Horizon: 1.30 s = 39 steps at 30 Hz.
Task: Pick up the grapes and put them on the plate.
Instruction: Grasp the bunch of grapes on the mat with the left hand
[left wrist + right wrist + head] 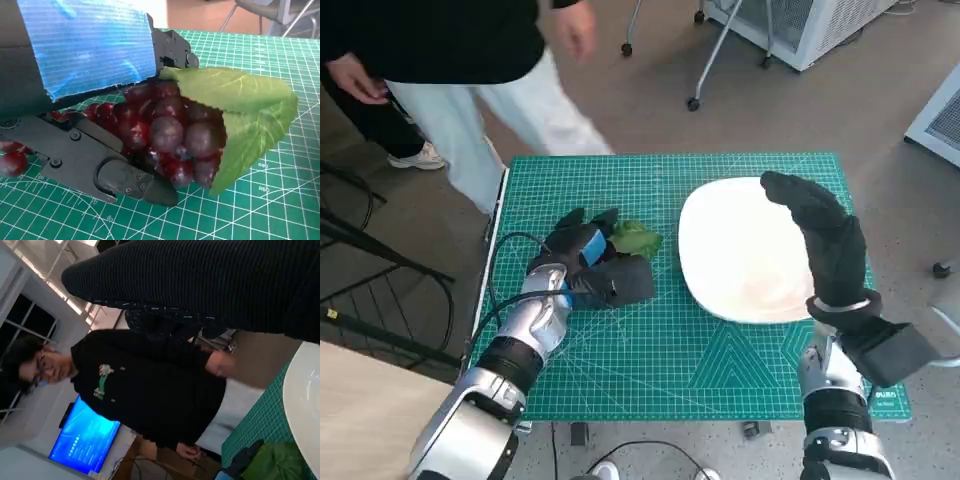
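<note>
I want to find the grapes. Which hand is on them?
The left hand, the one with blue tape, has its open fingers at the grapes. The gloved right hand hangs over the plate, holding nothing.

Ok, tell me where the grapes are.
Head view: the grapes lie on the green mat, left of the white plate, under the left robot hand.

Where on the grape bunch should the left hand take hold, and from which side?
Judging by the left wrist view, grip the dark bunch of grapes across its berry mass, not the leaf, which wraps one end and looks too floppy to bear weight. The left hand already sits over the bunch, fingers along one flank; closing from above seems best, then carrying to the plate.
</note>
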Tool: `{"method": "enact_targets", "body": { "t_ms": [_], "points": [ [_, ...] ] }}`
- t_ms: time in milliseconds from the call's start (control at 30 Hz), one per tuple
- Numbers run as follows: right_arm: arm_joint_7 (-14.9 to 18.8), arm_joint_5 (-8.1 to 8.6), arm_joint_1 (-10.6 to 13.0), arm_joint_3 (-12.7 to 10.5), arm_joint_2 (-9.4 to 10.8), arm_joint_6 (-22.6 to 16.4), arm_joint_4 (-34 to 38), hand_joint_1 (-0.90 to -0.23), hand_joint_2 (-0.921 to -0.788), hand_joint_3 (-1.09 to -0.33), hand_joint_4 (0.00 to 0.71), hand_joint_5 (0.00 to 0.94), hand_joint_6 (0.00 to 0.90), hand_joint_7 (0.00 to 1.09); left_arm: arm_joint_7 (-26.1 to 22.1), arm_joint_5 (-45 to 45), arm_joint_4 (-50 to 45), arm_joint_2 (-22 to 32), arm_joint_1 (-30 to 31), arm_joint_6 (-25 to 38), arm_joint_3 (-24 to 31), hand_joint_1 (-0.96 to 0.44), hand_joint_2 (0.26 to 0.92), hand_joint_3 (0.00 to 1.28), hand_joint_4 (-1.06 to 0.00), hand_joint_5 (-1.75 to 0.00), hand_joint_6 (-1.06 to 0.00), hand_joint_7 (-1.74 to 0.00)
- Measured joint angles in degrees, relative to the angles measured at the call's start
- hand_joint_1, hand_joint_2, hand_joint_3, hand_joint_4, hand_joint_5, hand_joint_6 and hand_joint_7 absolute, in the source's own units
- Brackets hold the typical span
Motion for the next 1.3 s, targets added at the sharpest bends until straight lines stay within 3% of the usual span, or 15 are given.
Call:
{"method": "enact_targets", "body": {
  "t_ms": [233,433,500,633,733,833,933,1000,1167,1300],
  "points": [
    [-0.1,-0.18,0.0,0.1,0.0,0.0,0.0,-0.592,-0.921,-0.709,0.214,0.001,0.018,0.31,0.3,-1.7,4.7,-0.7,-2.3,-1.0,-0.3,-0.45,0.759,0.0,-0.17,-0.03,-0.3,-0.04],
    [-0.3,-0.36,0.0,0.1,0.0,-0.2,0.0,-0.593,-0.921,-0.712,0.214,0.0,0.016,0.32,1.2,-3.3,6.7,-0.9,-2.8,-2.3,-0.3,-0.34,0.746,0.0,-0.29,-0.06,-0.39,-0.07],
    [-0.4,-0.46,0.0,0.1,0.0,-0.3,0.0,-0.596,-0.921,-0.713,0.213,0.0,0.015,0.32,1.8,-3.7,7.3,-1.0,-2.9,-2.8,-0.3,-0.29,0.737,0.01,-0.34,-0.27,-0.44,-0.08],
    [-0.5,-0.58,0.0,0.2,0.0,-0.4,0.0,-0.603,-0.921,-0.713,0.213,0.0,0.013,0.32,3.7,-3.8,8.4,-1.1,-2.9,-3.9,-0.8,-0.18,0.73,0.02,-0.34,-1.05,-0.54,-0.15],
    [-0.5,-0.7,0.0,0.2,0.0,-0.5,0.0,-0.607,-0.921,-0.712,0.212,0.0,0.012,0.32,5.7,-3.3,9.4,-1.3,-3.0,-4.3,-1.8,-0.13,0.754,0.04,-0.4,-1.39,-0.55,-0.54],
    [-0.5,-0.84,0.0,0.2,0.0,-0.5,-0.1,-0.607,-0.921,-0.711,0.212,0.0,0.011,0.32,7.7,-2.4,10.1,-1.5,-3.1,-4.3,-3.2,-0.06,0.753,0.24,-0.51,-1.43,-0.58,-0.89],
    [-0.5,-1.06,0.0,0.3,0.0,-0.5,-0.2,-0.604,-0.921,-0.712,0.211,0.0,0.01,0.32,9.9,-0.6,10.7,-1.8,-3.2,-4.0,-5.2,-0.02,0.673,0.54,-0.5,-1.52,-0.57,-1.15],
    [-0.5,-1.12,0.0,0.3,0.0,-0.5,-0.3,-0.603,-0.921,-0.712,0.211,0.0,0.009,0.32,11.3,0.5,11.0,-2.0,-3.2,-3.7,-6.5,-0.01,0.658,0.63,-0.48,-1.56,-0.56,-1.23],
    [-0.5,-1.06,0.0,0.3,0.0,-0.4,-0.9,-0.601,-0.921,-0.713,0.209,0.0,0.007,0.32,12.9,1.9,11.6,-2.4,-3.2,-3.2,-8.5,0.0,0.74,0.52,-0.48,-1.53,-0.55,-1.23],
    [-0.4,-0.98,0.0,0.3,0.0,-0.3,-1.3,-0.599,-0.921,-0.713,0.208,0.0,0.006,0.32,13.4,2.5,12.0,-2.4,-3.2,-3.1,-9.3,0.0,0.839,0.34,-0.49,-1.5,-0.55,-1.19]
  ]
}}
